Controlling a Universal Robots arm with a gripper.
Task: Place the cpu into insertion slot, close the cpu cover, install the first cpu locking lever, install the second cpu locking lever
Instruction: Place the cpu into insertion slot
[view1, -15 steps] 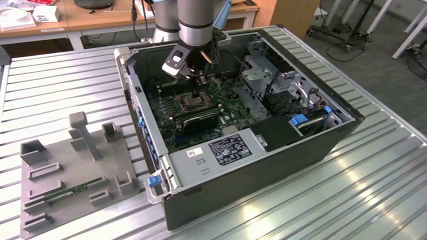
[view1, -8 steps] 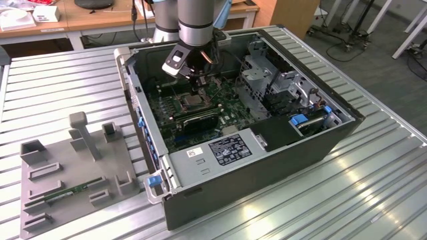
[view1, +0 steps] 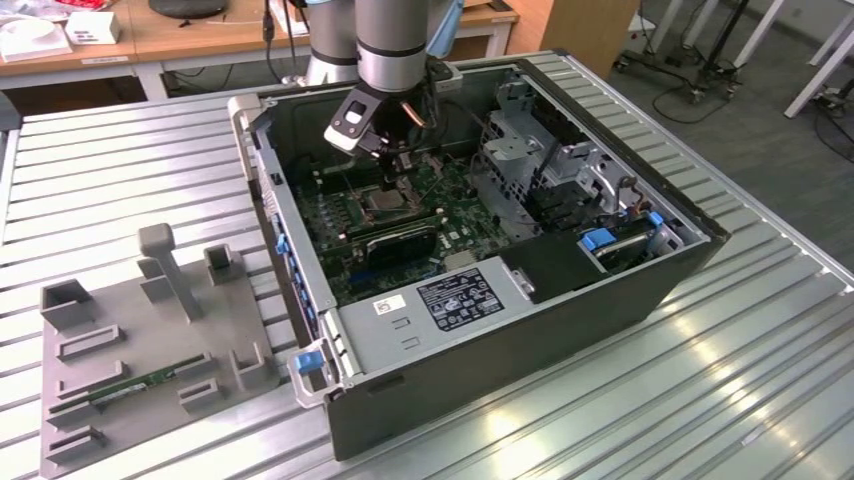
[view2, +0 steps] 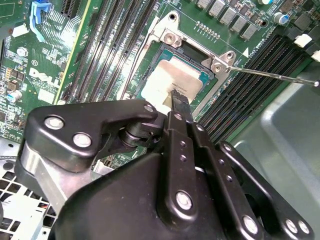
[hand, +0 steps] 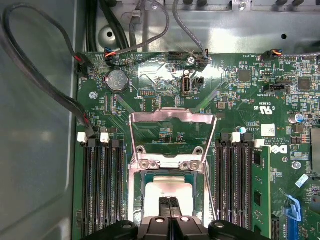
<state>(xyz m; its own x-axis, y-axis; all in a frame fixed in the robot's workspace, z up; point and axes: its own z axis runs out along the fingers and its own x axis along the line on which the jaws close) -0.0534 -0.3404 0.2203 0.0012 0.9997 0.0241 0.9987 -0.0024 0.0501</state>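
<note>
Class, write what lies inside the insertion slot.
The cpu lies inside the insertion slot, with the shut pincer over it. The slot's contacts underneath are covered by the cpu.

Ribbed silvery metal table (view1: 721, 400) — long parallel slats across its top. An open dark-grey computer tower case (view1: 441, 400) lies on its side on the slats, open face up. A flat grey plastic fixture plate with upright posts and blocks (view1: 134, 350) sits on the table close beside the case, on the exterior view's left of it — contact can't be told. Slats also show past the case on the exterior view's right.
</note>
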